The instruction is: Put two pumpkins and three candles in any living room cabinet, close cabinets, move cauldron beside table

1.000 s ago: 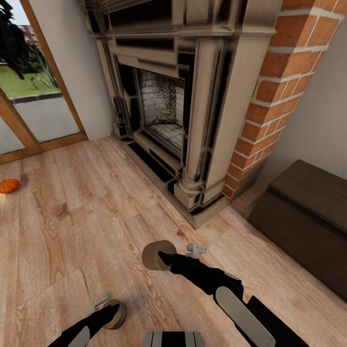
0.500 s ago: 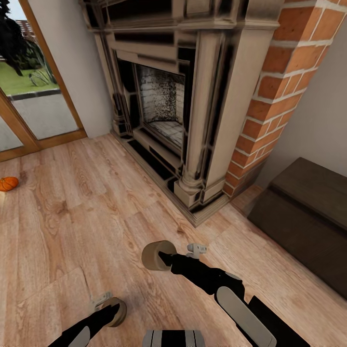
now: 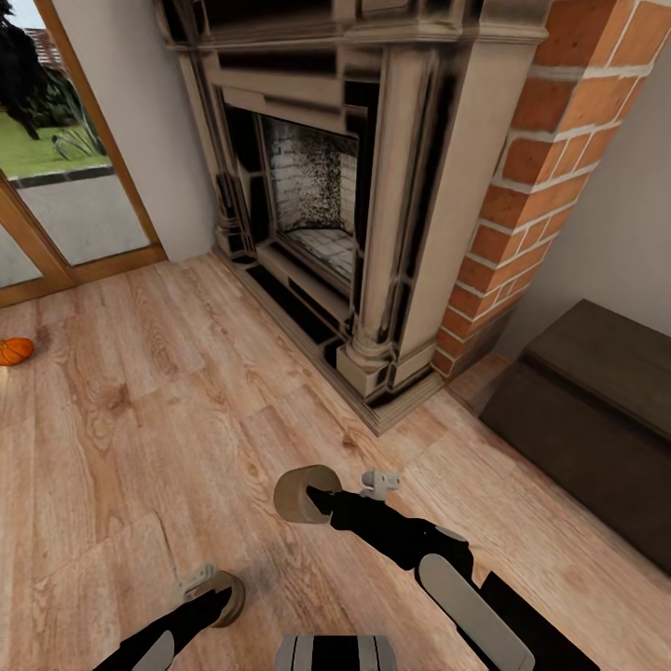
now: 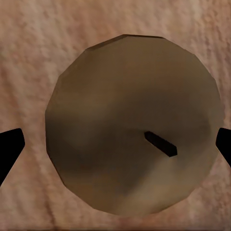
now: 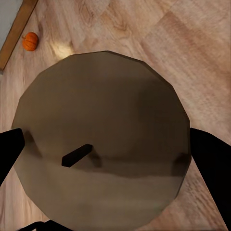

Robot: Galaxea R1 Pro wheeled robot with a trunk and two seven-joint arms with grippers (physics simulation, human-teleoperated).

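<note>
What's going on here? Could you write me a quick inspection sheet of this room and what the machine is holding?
Surface: wood plank floor.
Job's things: a candle held in the right gripper; another candle held in the left gripper; one pumpkin on the floor by the glass door; dark cabinet at right, closed.
Clutter: nothing seen.
Grippers: both shut on candles.
Cables: nothing seen.
Surroundings: fireplace, brick column.

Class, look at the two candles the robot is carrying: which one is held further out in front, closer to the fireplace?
The candle in the right gripper: that candle sits further forward, toward the fireplace. The left gripper's candle stays close to the robot's body.
</note>
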